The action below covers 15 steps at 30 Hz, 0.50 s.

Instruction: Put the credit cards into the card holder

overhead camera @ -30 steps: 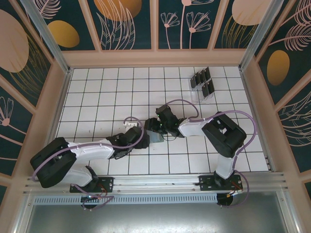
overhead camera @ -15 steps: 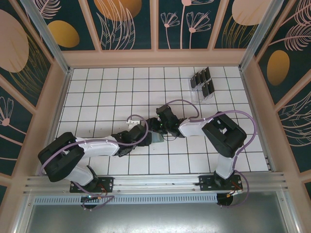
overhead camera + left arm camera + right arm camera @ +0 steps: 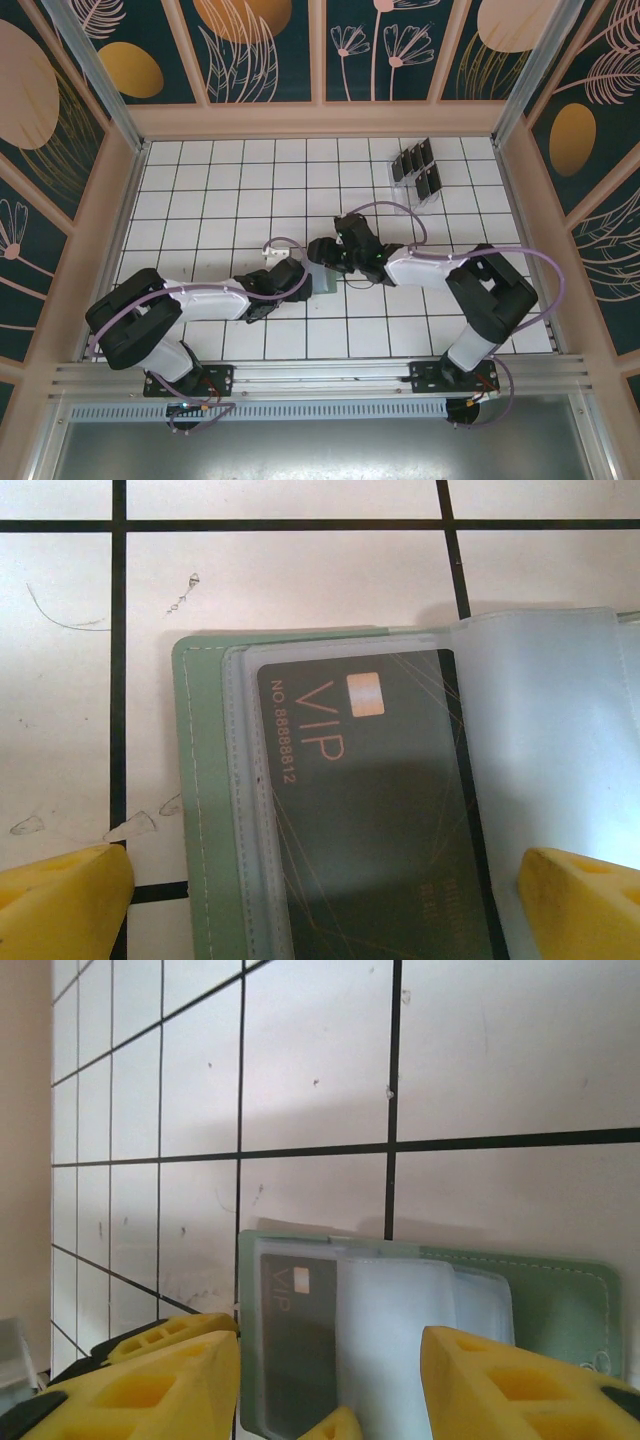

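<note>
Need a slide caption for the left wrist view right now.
Open left gripper straddles the unfolded green card holder, a dark VIP credit card inside its clear sleeve.

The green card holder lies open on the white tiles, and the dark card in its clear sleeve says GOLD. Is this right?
Not quite. The dark card says VIP, not GOLD; the left wrist view shows it. The green card holder does lie open on the white tiles, card in its clear sleeve.

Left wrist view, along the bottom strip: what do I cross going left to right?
Yellow jaw → green edge of the card holder → VIP card → clear sleeve flap → the other yellow jaw.
</note>
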Each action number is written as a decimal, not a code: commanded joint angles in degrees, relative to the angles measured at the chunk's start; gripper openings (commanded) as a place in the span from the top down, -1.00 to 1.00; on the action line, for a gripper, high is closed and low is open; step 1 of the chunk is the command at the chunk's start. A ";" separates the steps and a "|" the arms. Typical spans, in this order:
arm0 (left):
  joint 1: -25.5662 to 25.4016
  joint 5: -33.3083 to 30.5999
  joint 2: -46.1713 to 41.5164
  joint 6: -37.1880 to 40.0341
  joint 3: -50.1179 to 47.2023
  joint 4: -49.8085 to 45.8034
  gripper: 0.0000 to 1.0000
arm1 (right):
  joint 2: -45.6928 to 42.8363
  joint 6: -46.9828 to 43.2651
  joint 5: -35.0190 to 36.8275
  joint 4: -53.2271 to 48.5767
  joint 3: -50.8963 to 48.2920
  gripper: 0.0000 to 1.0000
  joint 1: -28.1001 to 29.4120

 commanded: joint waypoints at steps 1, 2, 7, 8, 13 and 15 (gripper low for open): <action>-0.11 -0.51 1.40 -0.83 -0.54 -0.88 -0.97 | -0.62 0.61 1.21 -0.06 -1.50 -0.02 -0.15; -0.05 -0.55 1.46 -0.84 -0.54 -0.88 -0.97 | -0.42 0.73 1.12 0.18 -1.62 -0.02 -0.14; -0.06 -0.54 1.31 -0.85 -0.60 -0.88 -0.97 | 0.83 1.25 0.50 1.21 -1.84 -0.02 0.49; -0.09 -0.53 1.31 -0.84 -0.57 -0.88 -0.97 | 1.21 1.33 0.38 1.47 -1.89 -0.02 0.63; -0.07 -0.48 1.31 -0.80 -0.73 -0.71 -0.97 | 2.94 1.68 -0.24 2.44 -1.85 0.00 1.12; -0.07 -0.51 1.31 -0.80 -0.80 -0.62 -0.97 | 3.95 1.90 -0.57 2.93 -1.77 0.00 1.28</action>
